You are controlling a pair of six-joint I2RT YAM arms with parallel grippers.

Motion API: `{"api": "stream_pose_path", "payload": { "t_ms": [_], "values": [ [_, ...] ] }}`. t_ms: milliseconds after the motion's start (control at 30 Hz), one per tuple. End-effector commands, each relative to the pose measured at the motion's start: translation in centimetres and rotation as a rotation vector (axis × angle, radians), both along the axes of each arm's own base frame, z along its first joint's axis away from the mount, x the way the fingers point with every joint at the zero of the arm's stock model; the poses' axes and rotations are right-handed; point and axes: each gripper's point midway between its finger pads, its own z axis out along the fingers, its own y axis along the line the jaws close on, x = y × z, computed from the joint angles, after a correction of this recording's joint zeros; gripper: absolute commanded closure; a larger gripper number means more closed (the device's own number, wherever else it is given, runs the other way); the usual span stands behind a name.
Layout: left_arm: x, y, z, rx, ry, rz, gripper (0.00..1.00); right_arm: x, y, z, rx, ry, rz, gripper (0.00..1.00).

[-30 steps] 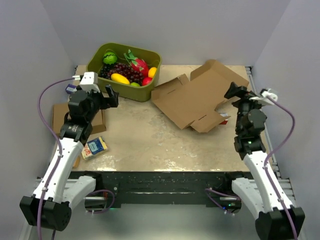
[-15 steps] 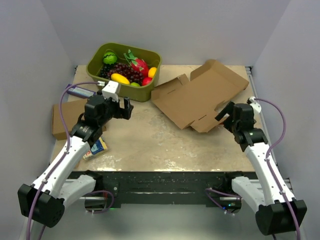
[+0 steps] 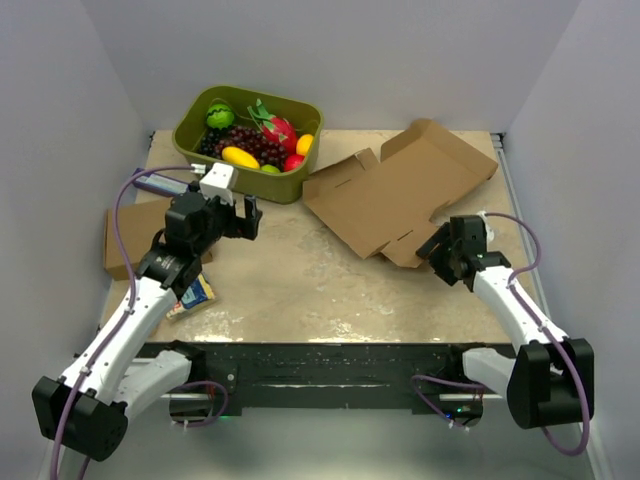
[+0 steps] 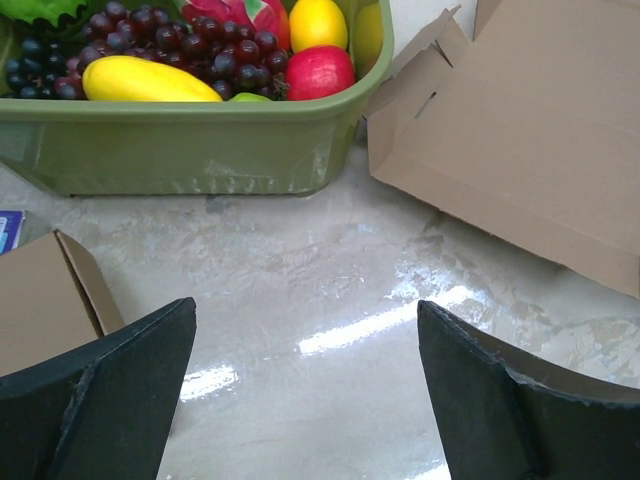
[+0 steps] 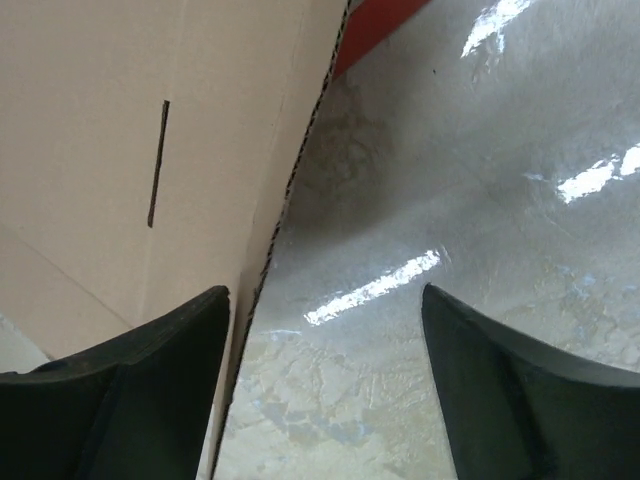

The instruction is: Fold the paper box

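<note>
The paper box (image 3: 395, 192) lies unfolded and flat at the back right of the table, its flaps spread out. In the left wrist view its left part (image 4: 530, 130) shows at the upper right. My right gripper (image 3: 432, 247) is low at its near right flap (image 5: 120, 150). The jaws are open, and the flap's perforated edge runs down just inside the left finger (image 5: 130, 390). My left gripper (image 3: 249, 216) hovers open over bare table left of centre, well apart from the paper box, with nothing between its fingers (image 4: 100, 400).
A green tub of fruit (image 3: 250, 128) stands at the back left, close ahead of the left gripper (image 4: 190, 140). Another brown cardboard box (image 3: 125, 235) and a blue packet (image 3: 190, 295) lie at the left edge. Something red (image 5: 375, 30) peeks from under the flap.
The left arm shifted slightly right toward the table's middle. The right arm came down and drew back from above the box's right side to its near right flap.
</note>
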Motion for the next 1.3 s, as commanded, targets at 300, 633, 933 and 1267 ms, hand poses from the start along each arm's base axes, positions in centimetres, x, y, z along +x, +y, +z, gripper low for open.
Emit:
{"api": "stream_pose_path", "payload": {
  "t_ms": [300, 633, 933, 1267],
  "values": [
    [0.0, 0.6, 1.4, -0.008, -0.055, 0.028, 0.03, 2.9, 0.7, 5.7, 0.115, -0.339, -0.061, 1.0],
    [0.6, -1.7, 1.2, -0.057, -0.04, -0.067, 0.0, 3.4, 0.0, 20.3, 0.006, -0.771, 0.039, 1.0],
    [0.7, -4.1, 7.1, -0.147, -0.061, -0.164, 0.0, 0.5, 3.1, 36.1, -0.098, -1.13, 0.337, 1.0],
    [-1.8, -6.2, 14.3, -0.221, -0.252, -0.347, 0.0, -4.2, 9.9, 39.7, -0.01, -1.306, 0.841, 1.0]
  ]
}}
